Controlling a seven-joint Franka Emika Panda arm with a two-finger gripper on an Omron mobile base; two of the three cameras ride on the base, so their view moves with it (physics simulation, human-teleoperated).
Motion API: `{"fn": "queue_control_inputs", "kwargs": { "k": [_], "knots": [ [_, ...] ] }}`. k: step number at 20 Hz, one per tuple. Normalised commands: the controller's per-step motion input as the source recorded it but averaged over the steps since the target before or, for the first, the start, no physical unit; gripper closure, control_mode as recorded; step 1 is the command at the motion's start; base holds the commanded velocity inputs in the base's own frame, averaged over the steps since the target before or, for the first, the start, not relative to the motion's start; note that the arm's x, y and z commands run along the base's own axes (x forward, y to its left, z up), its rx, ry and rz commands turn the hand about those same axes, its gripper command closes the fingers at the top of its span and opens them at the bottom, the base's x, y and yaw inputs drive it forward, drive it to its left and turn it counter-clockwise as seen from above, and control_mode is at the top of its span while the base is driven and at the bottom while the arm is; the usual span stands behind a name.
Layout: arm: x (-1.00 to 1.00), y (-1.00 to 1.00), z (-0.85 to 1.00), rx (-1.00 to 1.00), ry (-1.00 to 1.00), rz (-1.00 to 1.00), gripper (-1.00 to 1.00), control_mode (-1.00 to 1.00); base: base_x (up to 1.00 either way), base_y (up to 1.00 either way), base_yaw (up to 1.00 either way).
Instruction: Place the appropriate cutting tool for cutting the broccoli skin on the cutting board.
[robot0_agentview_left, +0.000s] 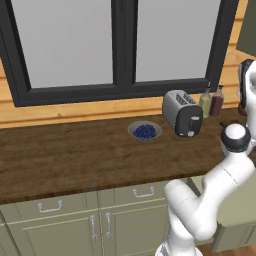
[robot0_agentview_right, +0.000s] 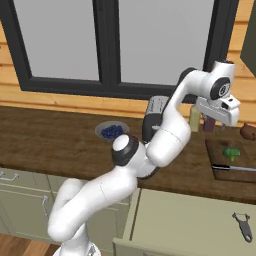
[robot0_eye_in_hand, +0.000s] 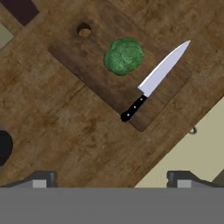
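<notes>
A dark brown cutting board (robot0_eye_in_hand: 83, 65) lies on the wooden counter near its front edge. The green broccoli (robot0_eye_in_hand: 124, 56) sits on the board. Beside it a knife (robot0_eye_in_hand: 151, 83) with a black handle and a silver blade lies flat on the board. My gripper (robot0_eye_in_hand: 112, 181) hovers above the board, open, with nothing between its fingertips (robot0_eye_in_hand: 43, 179). In the right base view the gripper (robot0_agentview_right: 222, 122) hangs over the board (robot0_agentview_right: 220, 147), with the broccoli (robot0_agentview_right: 231, 152) and the knife (robot0_agentview_right: 237, 168) below it.
An open drawer under the counter holds a dark peeler (robot0_agentview_right: 243, 225). A reddish-brown lump (robot0_agentview_right: 248, 131) sits behind the board. A toaster (robot0_agentview_left: 182, 112), two bottles (robot0_agentview_left: 211, 101) and a bowl of blueberries (robot0_agentview_left: 144, 131) stand further back along the counter.
</notes>
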Motion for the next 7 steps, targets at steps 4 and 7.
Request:
{"fn": "queue_control_inputs", "kwargs": {
  "k": [4, 7],
  "knots": [
    [0.00, 0.06, 0.04, 0.04, -0.02, 0.00, -1.00, -1.00, 0.00, 0.00, 0.00],
    [0.00, 0.45, 0.47, 0.04, -0.25, -0.06, -1.00, -1.00, 0.00, 0.00, 0.00]
  ]
}}
